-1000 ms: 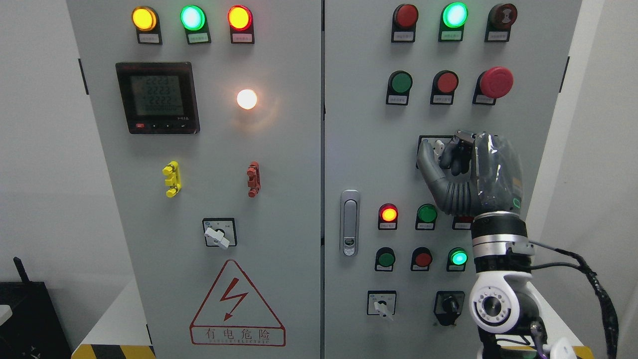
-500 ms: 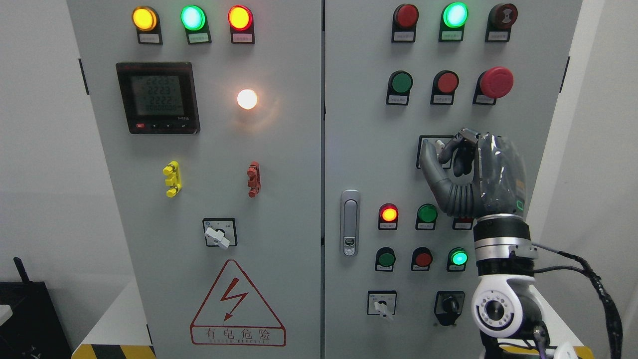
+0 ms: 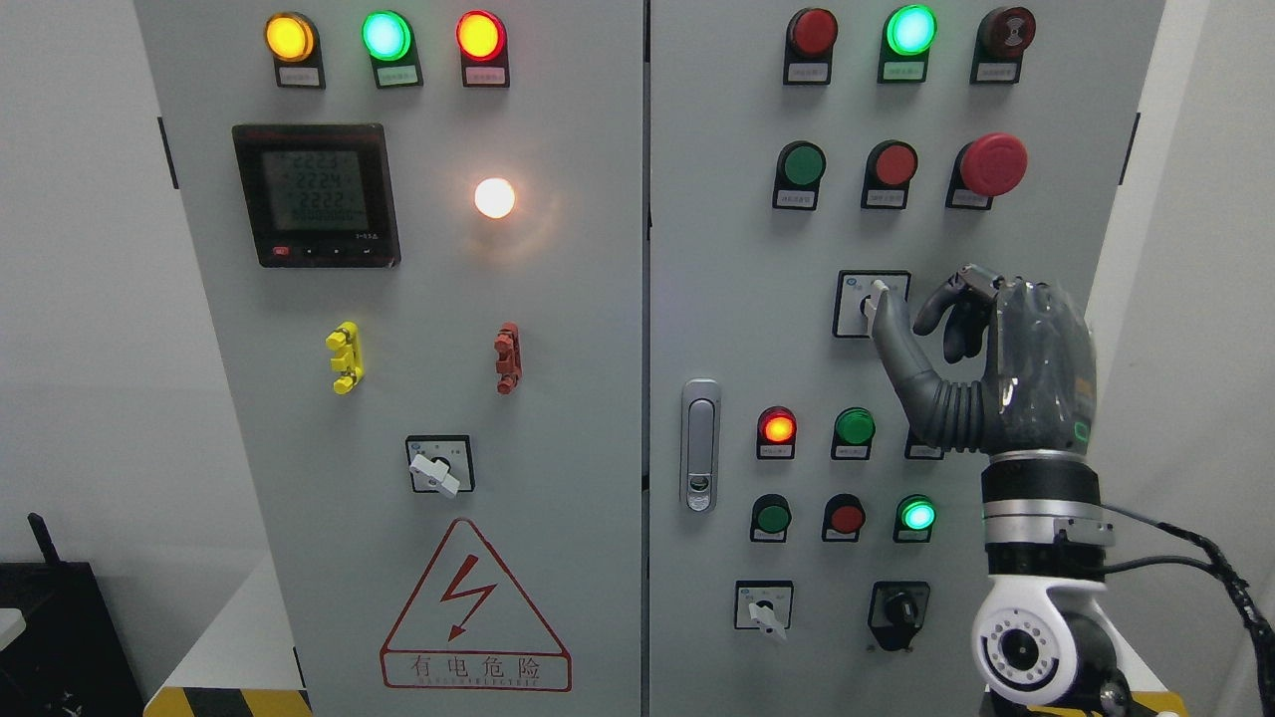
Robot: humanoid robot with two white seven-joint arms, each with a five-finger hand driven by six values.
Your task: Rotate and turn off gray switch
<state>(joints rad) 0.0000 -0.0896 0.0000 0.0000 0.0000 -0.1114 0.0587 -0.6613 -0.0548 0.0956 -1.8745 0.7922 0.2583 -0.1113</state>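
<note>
A tall light-grey metal control cabinet (image 3: 558,398), split into two doors studded with lit indicator lamps and push buttons, is seen filling the frame, with a black-framed digital meter (image 3: 315,194) mounted on its left door. The robot's dark grey right hand (image 3: 981,358) is held upright against the right door, its thumb tip laid at the small grey-white rotary switch (image 3: 875,302) in a black square plate at mid-height, while the curled fingers (image 3: 954,309) are kept just to the switch's right, clasping nothing.
</note>
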